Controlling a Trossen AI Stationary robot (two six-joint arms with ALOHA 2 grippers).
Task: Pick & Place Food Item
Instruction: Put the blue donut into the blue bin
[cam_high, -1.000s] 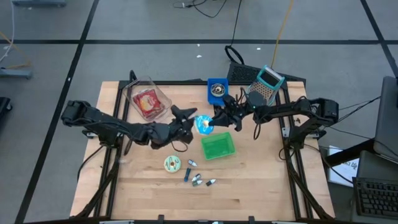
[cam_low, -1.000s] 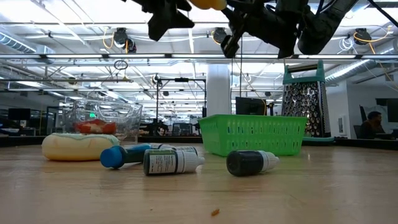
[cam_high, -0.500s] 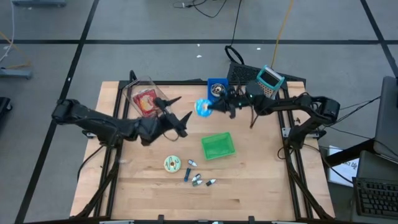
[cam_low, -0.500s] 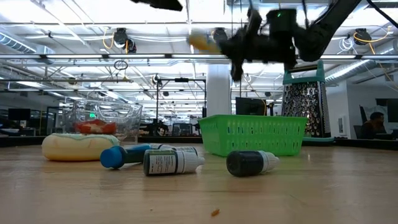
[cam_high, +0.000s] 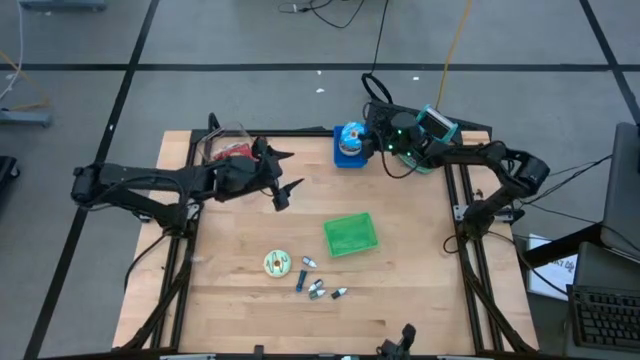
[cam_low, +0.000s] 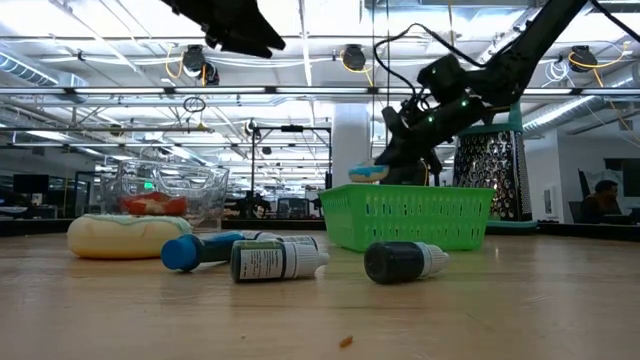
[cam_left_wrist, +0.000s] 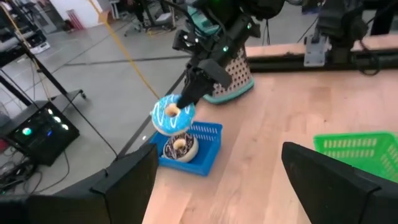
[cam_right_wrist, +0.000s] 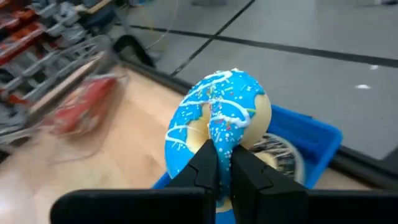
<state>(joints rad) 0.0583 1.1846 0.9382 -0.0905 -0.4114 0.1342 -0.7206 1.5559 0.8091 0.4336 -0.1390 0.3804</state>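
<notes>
A blue-iced donut (cam_high: 351, 132) with white drizzle hangs over the blue tray (cam_high: 347, 156) at the table's far edge. My right gripper (cam_high: 366, 139) is shut on it. A second donut (cam_left_wrist: 180, 147) lies in that tray (cam_left_wrist: 205, 149). My left gripper (cam_high: 283, 175) stands open in the air over the table's left half, well away from the donut, with nothing between its fingers. My right gripper pinches the donut's rim (cam_right_wrist: 217, 144) between its two fingers (cam_right_wrist: 205, 167), icing on one side and plain underside on the other. The fingers come from the table's right, slanting a little downward. The donut (cam_left_wrist: 173, 115) stands on edge at the fingertips, above the tray.
A green basket (cam_high: 350, 234) sits mid-table. Near the front lie a green-iced donut (cam_high: 277, 263) and several small bottles (cam_high: 318, 288). A clear container with red food (cam_high: 228, 150) stands far left, and a grater (cam_high: 432, 135) far right beside the tray.
My right gripper has carried the blue donut from above the table's middle toward the far edge and down, to over the blue tray. My left gripper has drawn back from the donut toward the table's left and far side, rolling as it went.
</notes>
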